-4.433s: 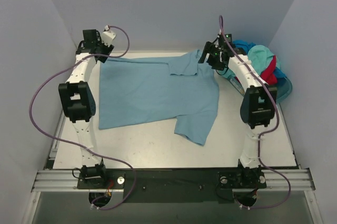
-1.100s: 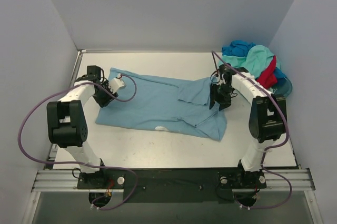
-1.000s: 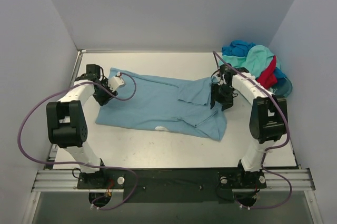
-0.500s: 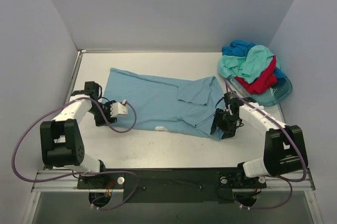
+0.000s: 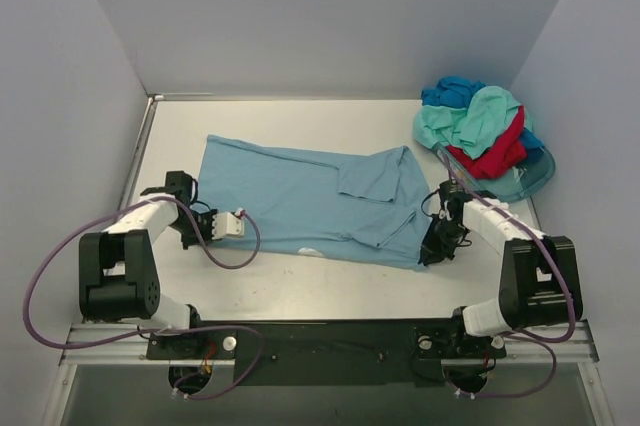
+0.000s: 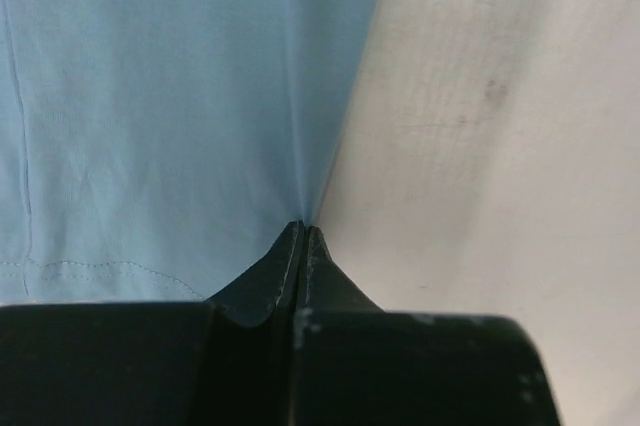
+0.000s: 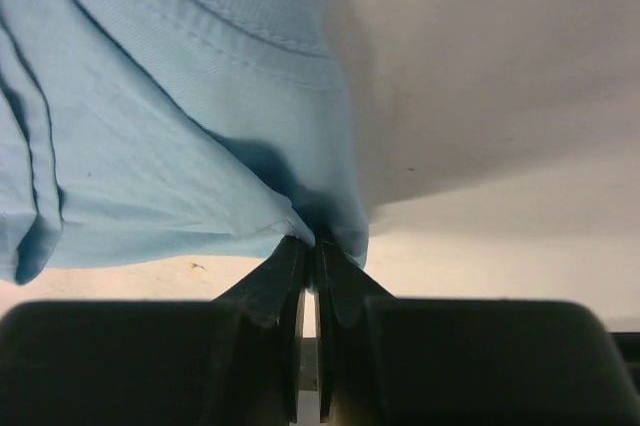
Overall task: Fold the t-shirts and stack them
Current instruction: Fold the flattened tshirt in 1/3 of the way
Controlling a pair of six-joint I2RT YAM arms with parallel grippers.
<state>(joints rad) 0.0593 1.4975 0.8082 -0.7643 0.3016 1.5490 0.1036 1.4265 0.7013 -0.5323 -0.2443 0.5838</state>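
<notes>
A light sky-blue t-shirt (image 5: 300, 196) lies spread across the middle of the table, both sleeves folded over its right part. My left gripper (image 5: 205, 231) is low at its near left corner. In the left wrist view the jaws are shut (image 6: 303, 229), with the shirt's edge (image 6: 150, 96) creased up into their tip. My right gripper (image 5: 433, 249) is at the near right corner. Its jaws are shut (image 7: 310, 241) on a bunched fold of the same shirt (image 7: 180, 146). Further t-shirts, mint-green (image 5: 480, 116), red (image 5: 495, 158) and deeper blue (image 5: 450, 91), are heaped at the back right.
The heap sits in a translucent teal tub (image 5: 532, 178) against the right wall. Grey walls close in the table (image 5: 300, 281) on the left, back and right. Purple cables loop from both arms, the left one over the table near the shirt's corner.
Both arms came down from the shirt's far side to its near corners. Within the last half second both grippers went from open to shut on the cloth.
</notes>
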